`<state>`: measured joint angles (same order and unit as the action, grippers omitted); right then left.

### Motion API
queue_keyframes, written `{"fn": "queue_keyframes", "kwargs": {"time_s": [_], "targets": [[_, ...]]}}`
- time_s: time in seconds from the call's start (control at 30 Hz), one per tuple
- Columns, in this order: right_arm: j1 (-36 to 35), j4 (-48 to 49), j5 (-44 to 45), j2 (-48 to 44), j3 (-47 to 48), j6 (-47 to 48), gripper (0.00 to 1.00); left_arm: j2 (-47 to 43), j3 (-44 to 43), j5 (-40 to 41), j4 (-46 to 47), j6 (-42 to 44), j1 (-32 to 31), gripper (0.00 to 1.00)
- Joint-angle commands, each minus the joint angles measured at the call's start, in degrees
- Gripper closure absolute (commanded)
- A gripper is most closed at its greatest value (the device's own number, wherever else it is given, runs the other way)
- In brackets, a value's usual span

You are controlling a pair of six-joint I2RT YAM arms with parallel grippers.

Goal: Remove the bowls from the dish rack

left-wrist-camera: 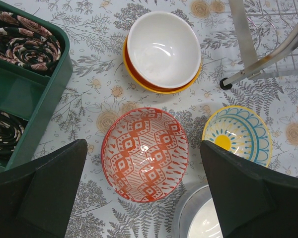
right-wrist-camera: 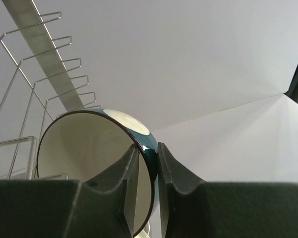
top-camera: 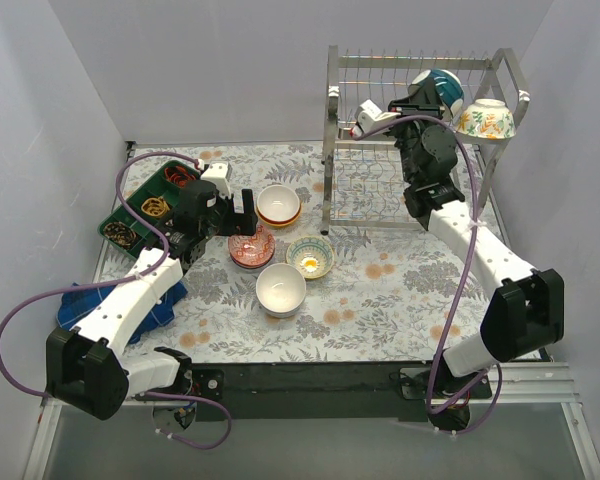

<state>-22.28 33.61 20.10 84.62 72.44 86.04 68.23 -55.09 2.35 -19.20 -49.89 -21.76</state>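
My right gripper [top-camera: 432, 93] is closing on the rim of a teal bowl [top-camera: 445, 88] at the top tier of the chrome dish rack [top-camera: 352, 135]; one finger is inside, one outside [right-wrist-camera: 146, 163]. A floral bowl [top-camera: 483, 119] sits on the rack's right end. My left gripper [top-camera: 242, 208] is open and empty above a red-patterned bowl [left-wrist-camera: 145, 153]. On the table lie an orange and yellow stack of bowls [left-wrist-camera: 163, 51], a blue-and-yellow bowl [left-wrist-camera: 237, 134] and a white bowl [top-camera: 280, 289].
A green compartment tray [top-camera: 130, 205] with coiled items stands at the table's left. A blue cloth [top-camera: 80, 305] lies at the left front under my left arm. The rack's foot [left-wrist-camera: 223, 85] stands near the orange stack.
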Motion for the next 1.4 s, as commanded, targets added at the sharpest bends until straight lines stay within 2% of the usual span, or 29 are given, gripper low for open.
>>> {"fn": "queue_keyframes", "kwargs": {"time_s": [0.0, 0.1, 0.53, 0.97, 1.37], "targets": [[-0.66, 2.59, 3.1, 2.92, -2.13, 3.69, 0.81, 0.33, 0.25, -0.15, 0.48, 0.67, 0.23, 0.02], [-0.74, 6.47, 3.11, 3.97, -2.4, 5.98, 0.85, 0.77, 0.25, -0.24, 0.57, 0.67, 0.14, 0.02], [-1.18, 27.38, 1.52, 11.18, -1.34, 15.73, 0.86, 0.77, 0.16, -0.24, 0.3, 0.76, 0.23, 0.02], [-2.24, 35.9, 2.31, 8.19, -3.54, 16.0, 0.99, 0.85, 0.07, -1.21, 0.39, 0.58, 0.23, 0.02], [-3.47, 42.68, 1.61, 5.29, -4.33, 17.14, 0.99, 0.59, 0.07, -1.56, 0.3, 0.49, 0.14, 0.02]]}}
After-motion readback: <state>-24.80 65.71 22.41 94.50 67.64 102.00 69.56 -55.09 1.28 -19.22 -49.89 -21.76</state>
